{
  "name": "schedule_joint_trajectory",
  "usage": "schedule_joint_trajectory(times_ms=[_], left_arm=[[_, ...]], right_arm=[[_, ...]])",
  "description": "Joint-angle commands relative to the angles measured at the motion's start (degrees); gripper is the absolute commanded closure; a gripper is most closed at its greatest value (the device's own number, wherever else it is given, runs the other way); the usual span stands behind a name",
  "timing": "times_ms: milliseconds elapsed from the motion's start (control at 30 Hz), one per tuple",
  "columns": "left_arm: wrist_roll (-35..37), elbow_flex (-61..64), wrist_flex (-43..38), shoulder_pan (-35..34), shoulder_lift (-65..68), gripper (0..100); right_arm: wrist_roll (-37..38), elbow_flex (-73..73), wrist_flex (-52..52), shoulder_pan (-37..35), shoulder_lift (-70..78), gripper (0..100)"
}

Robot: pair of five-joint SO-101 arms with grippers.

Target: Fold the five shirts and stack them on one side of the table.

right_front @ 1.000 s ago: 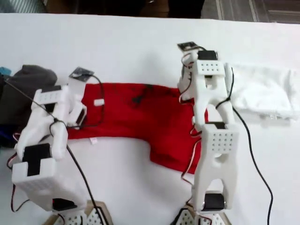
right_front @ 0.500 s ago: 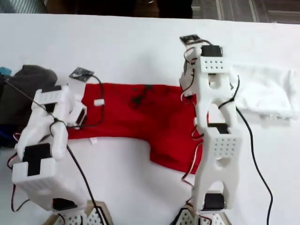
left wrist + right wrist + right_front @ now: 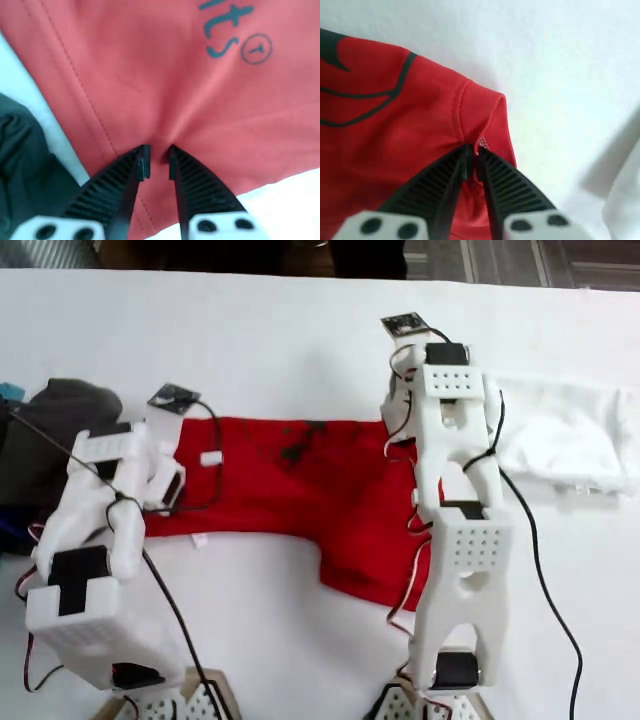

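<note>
Pinching the red shirt [image 3: 300,485] at 2 points, the arms appear to be partway through folding 1 of the 5 garments. The shirt lies spread across the centre of the high view as a wide band, with 1 flap dropping toward the lower centre. The left gripper [image 3: 157,161] is clenched on a small raised ridge of red cloth near the shirt's left edge, beside a line of stitching. Creases fan out from the pinch, with only a sliver of gap between the fingertips. The right gripper [image 3: 474,151] is clamped tight on the hemmed corner at the shirt's upper right, where the fabric bunches against the fingertips. A white shirt [image 3: 560,445] lies folded at the right of the high view, just beyond the right arm and apart from the red one. A dark grey heap [image 3: 60,425] sits at the left edge, likely shirts waiting their turn. The table [image 3: 250,330] is bare white above the shirt. Next, by my reading, both grips must lift together and carry that upper edge down over the lower part. They should stay level so the cloth neither slips free nor drags the flap out of line.
</note>
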Motion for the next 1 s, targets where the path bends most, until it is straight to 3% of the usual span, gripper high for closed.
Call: schedule_joint_trajectory(times_ms=[0, 167, 333, 467, 667, 833, 967], left_arm=[[-0.09, 0.13, -1.49, -1.41, 0.35, 91], [-0.09, 0.13, -1.49, -1.41, 0.35, 91], [-0.09, 0.13, -1.49, -1.41, 0.35, 91], [-0.09, 0.13, -1.49, -1.41, 0.35, 91], [-0.09, 0.13, -1.58, -1.41, 0.35, 91], [-0.18, 0.13, -1.58, -1.32, 0.35, 91], [-0.18, 0.13, -1.58, -1.32, 0.35, 91]], right_arm=[[-0.44, -4.13, 2.51, 2.07, -5.23, 97.8], [-0.44, -7.21, 8.22, 1.89, -10.77, 94.9], [0.18, -4.92, 12.09, 0.84, -18.95, 79.0], [2.99, 2.37, 12.09, -0.13, -28.09, 82.4], [7.38, 29.45, 10.95, -4.44, -45.23, 82.6], [14.33, 56.35, 0.22, -11.38, -59.38, 82.6], [14.86, 71.21, -9.01, -13.41, -65.19, 82.6]])
